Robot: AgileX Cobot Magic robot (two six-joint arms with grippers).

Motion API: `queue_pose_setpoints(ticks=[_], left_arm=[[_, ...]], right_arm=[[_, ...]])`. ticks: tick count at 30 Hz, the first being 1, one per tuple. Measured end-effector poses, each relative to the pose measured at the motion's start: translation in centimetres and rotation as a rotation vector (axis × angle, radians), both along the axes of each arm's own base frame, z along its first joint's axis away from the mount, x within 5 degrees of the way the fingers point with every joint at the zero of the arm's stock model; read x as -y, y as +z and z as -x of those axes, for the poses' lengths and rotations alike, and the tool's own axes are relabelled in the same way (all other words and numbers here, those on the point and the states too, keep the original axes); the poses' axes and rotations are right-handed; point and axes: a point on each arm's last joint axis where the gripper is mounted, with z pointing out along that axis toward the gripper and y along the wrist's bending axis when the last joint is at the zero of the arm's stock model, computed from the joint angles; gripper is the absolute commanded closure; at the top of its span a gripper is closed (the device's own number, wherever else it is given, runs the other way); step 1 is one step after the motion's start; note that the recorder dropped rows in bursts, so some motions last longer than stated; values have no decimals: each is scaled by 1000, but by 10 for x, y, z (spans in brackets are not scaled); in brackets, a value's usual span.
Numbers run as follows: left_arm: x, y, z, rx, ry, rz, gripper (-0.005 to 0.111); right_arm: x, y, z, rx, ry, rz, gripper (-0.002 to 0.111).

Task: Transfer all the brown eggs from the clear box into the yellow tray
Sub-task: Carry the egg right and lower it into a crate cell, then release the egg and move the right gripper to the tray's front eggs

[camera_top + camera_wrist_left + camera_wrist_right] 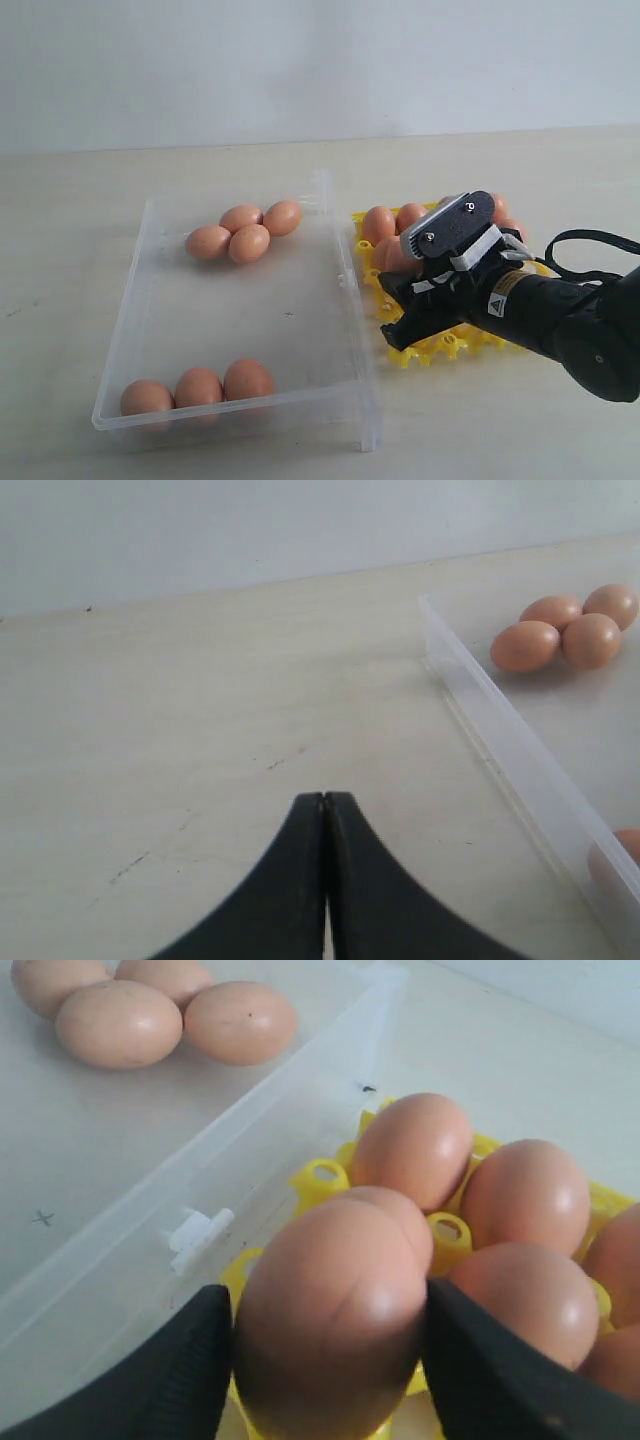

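Seven brown eggs (245, 232) were left in the clear box (280, 310): four bunched toward its far edge and three in a row (198, 388) against its near wall. The yellow tray (430, 352), just beside the box's right wall on the desk (60, 250), carried several eggs (378, 222), though the arm hid too many cups to count. The right gripper (330, 1380) was releasing another brown egg (335, 1280) from between both fingers, low over the tray's edge nearest the box. The left gripper (324, 810) hung pinched closed and empty over bare desk outside the box's left wall. Judging by this, somewhat under half the job remained.
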Motion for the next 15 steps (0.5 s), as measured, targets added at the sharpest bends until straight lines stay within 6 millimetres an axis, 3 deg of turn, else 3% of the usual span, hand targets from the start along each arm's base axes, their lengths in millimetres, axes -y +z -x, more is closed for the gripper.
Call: queue_pose_setpoints(ticks=[3,8,10,12,15], left_arm=[[0,0,0,0,0,0,107],[0,0,0,0,0,0,107],[0,0,0,0,0,0,107],[0,0,0,0,0,0,107],[0,0,0,0,0,0,107]], right_arm=[[1,-1,1,-15,-1,12,36],[1,0,1,2,21,56,39],[2,8,2,23,49,113,51],[5,26,4,49,57,155,70],[5,80,-2,72,24,149,102]])
